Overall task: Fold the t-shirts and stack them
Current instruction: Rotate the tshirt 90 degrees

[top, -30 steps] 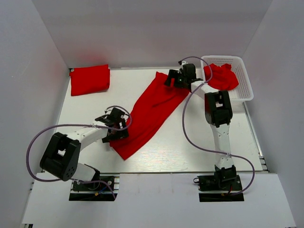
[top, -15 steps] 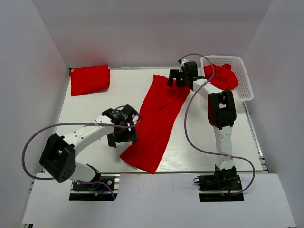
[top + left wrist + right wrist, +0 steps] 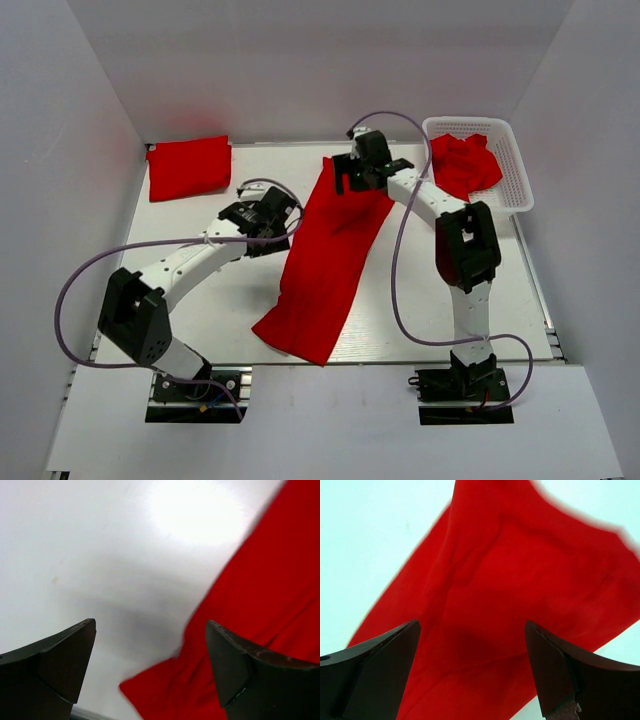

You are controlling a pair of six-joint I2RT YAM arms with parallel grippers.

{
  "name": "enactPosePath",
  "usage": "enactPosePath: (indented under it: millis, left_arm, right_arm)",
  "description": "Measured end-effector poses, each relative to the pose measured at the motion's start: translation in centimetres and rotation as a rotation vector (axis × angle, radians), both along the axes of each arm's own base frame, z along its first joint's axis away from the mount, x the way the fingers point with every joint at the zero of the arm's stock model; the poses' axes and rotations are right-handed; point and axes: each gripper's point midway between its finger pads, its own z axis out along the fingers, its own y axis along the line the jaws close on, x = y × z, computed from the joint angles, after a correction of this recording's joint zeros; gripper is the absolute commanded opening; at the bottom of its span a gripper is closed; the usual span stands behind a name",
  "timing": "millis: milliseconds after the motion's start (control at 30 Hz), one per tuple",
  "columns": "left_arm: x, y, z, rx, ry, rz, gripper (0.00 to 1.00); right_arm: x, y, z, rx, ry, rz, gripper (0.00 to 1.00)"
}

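A long red t-shirt [image 3: 320, 260], folded lengthwise, lies flat on the table from back centre to the near edge. My left gripper [image 3: 272, 215] is open and empty, just left of the shirt's middle; in the left wrist view [image 3: 150, 672] the red cloth [image 3: 270, 605] lies to the right and below the spread jaws. My right gripper [image 3: 352, 178] is open over the shirt's far end; the right wrist view [image 3: 470, 672] shows the cloth [image 3: 510, 580] under the spread jaws, held by neither. A folded red t-shirt [image 3: 190, 168] lies at the back left.
A white lattice basket [image 3: 515, 165] stands at the back right with a crumpled red t-shirt [image 3: 465, 162] in it. White walls close in the table on three sides. The shirt's near end lies close to the table's front edge.
My left gripper rose from the shirt's near end and moved back, beside its middle. My right gripper shifted left. The shirt's near end swung right and now lies flat.
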Motion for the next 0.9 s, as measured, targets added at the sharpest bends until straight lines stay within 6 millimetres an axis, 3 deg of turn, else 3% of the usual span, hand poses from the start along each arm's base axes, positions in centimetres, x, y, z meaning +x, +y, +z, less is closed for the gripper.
enactPosePath:
  millis: [167,333,533,733,900]
  left_arm:
    - [4.9,-2.4,0.0,-0.029,-0.079,-0.104,1.00]
    - [7.3,-3.2,-1.9,-0.034,-0.069,-0.187,1.00]
    - [8.8,-2.5,-1.2,-0.047,-0.109,-0.225,1.00]
    - [9.9,-3.0,0.5,-0.112,-0.173,-0.308,1.00]
    - [10.3,-4.1,0.6,-0.165,-0.176,-0.379,1.00]
  right_arm:
    - [-3.2,1.1,-4.8,-0.051,0.175,-0.030,0.90]
    - [-3.5,0.1,-9.4,-0.097,0.300,-0.084,0.90]
    - [-1.2,0.2,-9.5,-0.097,0.284,-0.099,0.90]
    - [3.9,1.1,-9.3,-0.067,0.181,-0.078,0.90]
    - [7.2,1.1,-8.6,0.036,0.097,-0.046,0.90]
